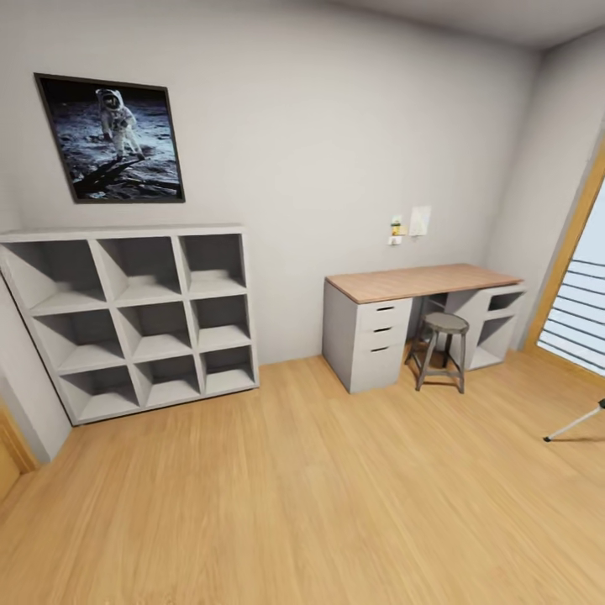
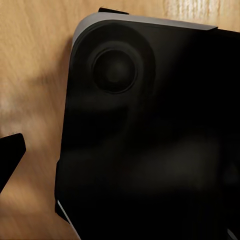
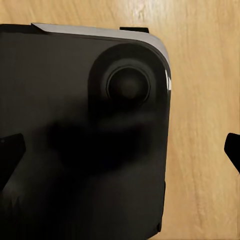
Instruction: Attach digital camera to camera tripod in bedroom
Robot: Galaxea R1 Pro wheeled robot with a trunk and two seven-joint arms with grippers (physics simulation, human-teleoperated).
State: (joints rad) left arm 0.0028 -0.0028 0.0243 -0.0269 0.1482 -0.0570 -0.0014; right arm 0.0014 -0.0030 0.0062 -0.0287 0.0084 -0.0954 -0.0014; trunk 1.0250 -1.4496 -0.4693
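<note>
One thin silver-grey leg of the camera tripod, tipped with a black foot, pokes in at the right edge of the head view and rests on the wood floor by the window. The digital camera is out of view. My right gripper is open, its two black fingertips far apart over the robot's black base. My left gripper hangs over the same black base; one fingertip shows far out to the side, and nothing is held.
The bedroom has a grey cube shelf at the back left under a framed moon photo. A wood-topped desk with a round stool stands at the back right. A wood-framed window is on the right. Light plank floor stretches ahead.
</note>
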